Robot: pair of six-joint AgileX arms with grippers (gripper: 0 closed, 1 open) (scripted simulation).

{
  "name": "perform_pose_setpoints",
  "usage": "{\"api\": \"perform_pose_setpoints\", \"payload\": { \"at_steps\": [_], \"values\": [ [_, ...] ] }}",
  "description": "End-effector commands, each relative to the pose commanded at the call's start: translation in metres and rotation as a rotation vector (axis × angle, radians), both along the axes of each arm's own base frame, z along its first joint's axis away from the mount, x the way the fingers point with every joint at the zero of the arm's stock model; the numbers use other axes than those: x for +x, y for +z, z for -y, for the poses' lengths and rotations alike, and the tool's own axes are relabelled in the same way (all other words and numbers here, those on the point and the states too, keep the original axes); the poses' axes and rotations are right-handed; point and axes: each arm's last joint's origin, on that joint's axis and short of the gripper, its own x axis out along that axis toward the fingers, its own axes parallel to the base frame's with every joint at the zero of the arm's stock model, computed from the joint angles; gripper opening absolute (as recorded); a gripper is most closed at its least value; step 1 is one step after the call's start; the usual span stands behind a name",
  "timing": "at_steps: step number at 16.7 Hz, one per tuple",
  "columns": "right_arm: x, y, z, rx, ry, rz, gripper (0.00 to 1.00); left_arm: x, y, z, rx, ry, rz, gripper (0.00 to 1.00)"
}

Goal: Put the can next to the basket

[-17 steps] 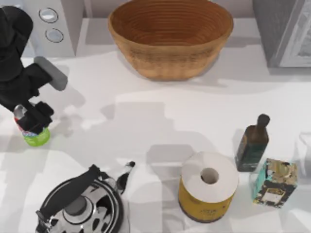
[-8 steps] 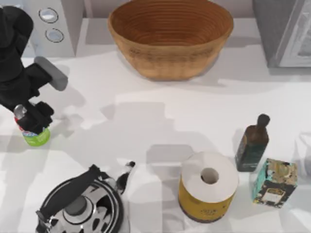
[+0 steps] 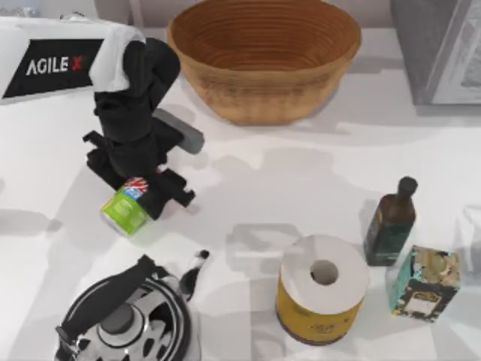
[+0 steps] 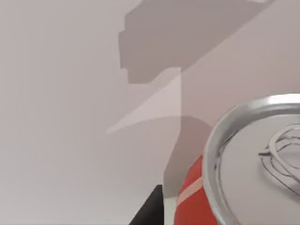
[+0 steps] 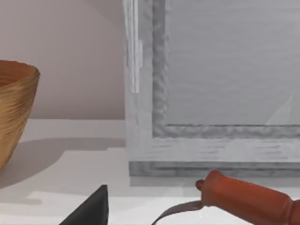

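We are at a rendered kitchen counter. Around the wicker basket at the back of the white worktop we see household goods: a patterned kettle in front of it toward the left, and a dark oil bottle and yellow canister toward the right.

Counting around the one basket at the back of the table: one can lies in front of it toward the left, clamped in the one gripper seen there, the left arm's. One kettle stands farther in front of the basket, on that same left side. In front of the basket toward the right stand one yellow cylinder with a white top, one dark bottle and one small patterned box. That makes six table things, each kind single.
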Motion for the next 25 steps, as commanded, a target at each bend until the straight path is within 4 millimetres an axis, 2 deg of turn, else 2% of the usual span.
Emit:
{"api": "perform_pose_setpoints", "payload": {
  "at_steps": [3, 5, 7, 9, 11, 13, 15, 22, 25],
  "values": [
    [0.0, 0.0, 0.0, 0.0, 0.0, 0.0, 1.0, -0.009, -0.016, 0.063, 0.039, 0.145, -0.043, 0.0],
    [0.0, 0.0, 0.0, 0.0, 0.0, 0.0, 1.0, -0.015, -0.018, 0.099, 0.07, 0.266, -0.054, 0.0],
    [0.0, 0.0, 0.0, 0.0, 0.0, 0.0, 1.0, -0.02, -0.012, 0.128, 0.092, 0.392, -0.047, 0.0],
    [0.0, 0.0, 0.0, 0.0, 0.0, 0.0, 1.0, -0.02, 0.006, 0.148, 0.089, 0.502, -0.019, 0.0],
    [0.0, 0.0, 0.0, 0.0, 0.0, 0.0, 1.0, -0.017, 0.03, 0.159, 0.066, 0.593, 0.02, 0.0],
    [0.0, 0.0, 0.0, 0.0, 0.0, 0.0, 1.0, -0.014, 0.052, 0.162, 0.04, 0.658, 0.055, 0.0],
    [0.0, 0.0, 0.0, 0.0, 0.0, 0.0, 1.0, -0.011, 0.064, 0.161, 0.026, 0.688, 0.075, 0.0],
    [0.0, 0.0, 0.0, 0.0, 0.0, 0.0, 1.0, -0.013, 0.063, 0.163, 0.032, 0.677, 0.069, 0.0],
    [0.0, 0.0, 0.0, 0.0, 0.0, 0.0, 1.0, -0.022, 0.047, 0.168, 0.083, 0.651, 0.022, 0.0]
  ]
}}
